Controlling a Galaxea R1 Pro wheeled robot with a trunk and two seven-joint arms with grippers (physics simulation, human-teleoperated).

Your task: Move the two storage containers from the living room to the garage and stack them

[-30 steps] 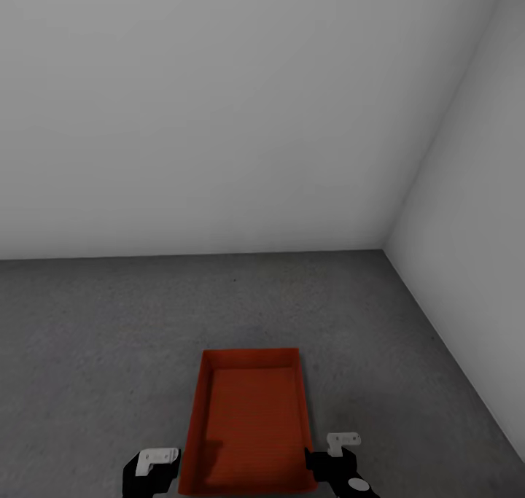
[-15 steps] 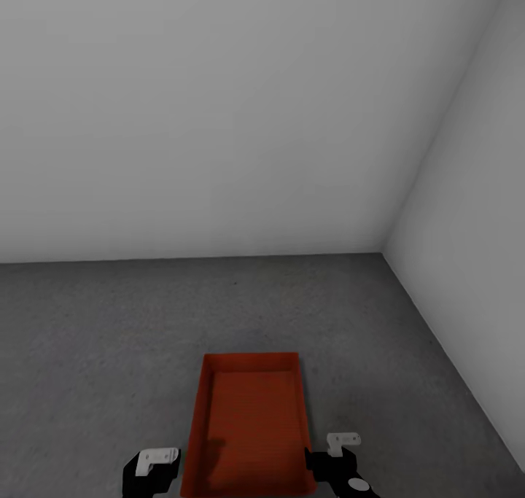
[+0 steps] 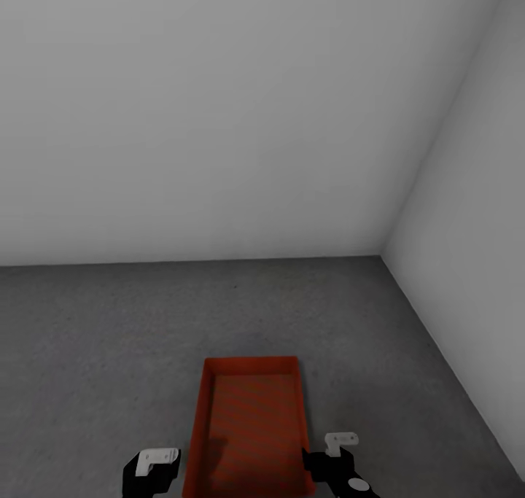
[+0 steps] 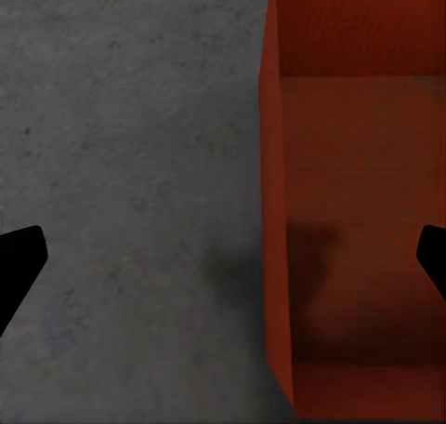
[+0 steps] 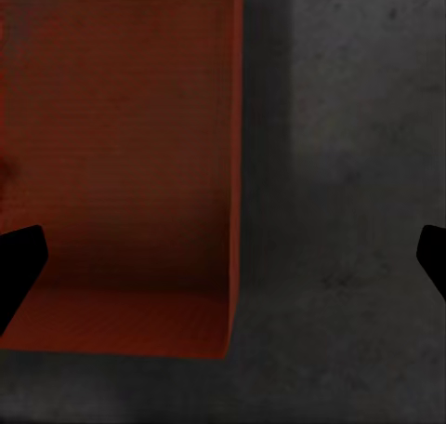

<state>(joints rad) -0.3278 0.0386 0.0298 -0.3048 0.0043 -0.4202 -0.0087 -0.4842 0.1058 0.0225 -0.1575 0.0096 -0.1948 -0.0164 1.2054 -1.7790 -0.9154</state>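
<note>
1. Head view: one orange-red storage container (image 3: 249, 426) sits on the dark concrete floor (image 3: 109, 337) of the garage, well away from the corner where two pale grey walls (image 3: 219, 119) meet. It lies lengthwise away from the robot, open side up. The left gripper (image 3: 157, 460) is just beside its left long wall and the right gripper (image 3: 341, 443) just beside its right long wall, one on each flank, which looks like a two-handed carry pose matched to the bin's width. Only one container shows here, so my judgement is that this is the bottom one of the stack and the second must be brought to it

2. Left wrist view: the container (image 4: 358, 210) shows its ribbed bottom and a thin straight wall edge-on, with bare floor (image 4: 130, 164) beside it. The left gripper's (image 4: 223, 257) dark fingertips stand far apart at the two edges of the picture, spread wide and straddling that wall without pinching it, so nothing is held

3. Right wrist view: the container (image 5: 121, 164) fills one side, its wall standing on the floor (image 5: 344, 164). The right gripper (image 5: 223, 257) is likewise spread wide across the wall, grasping nothing; the bin appears to rest on its own weight
</note>
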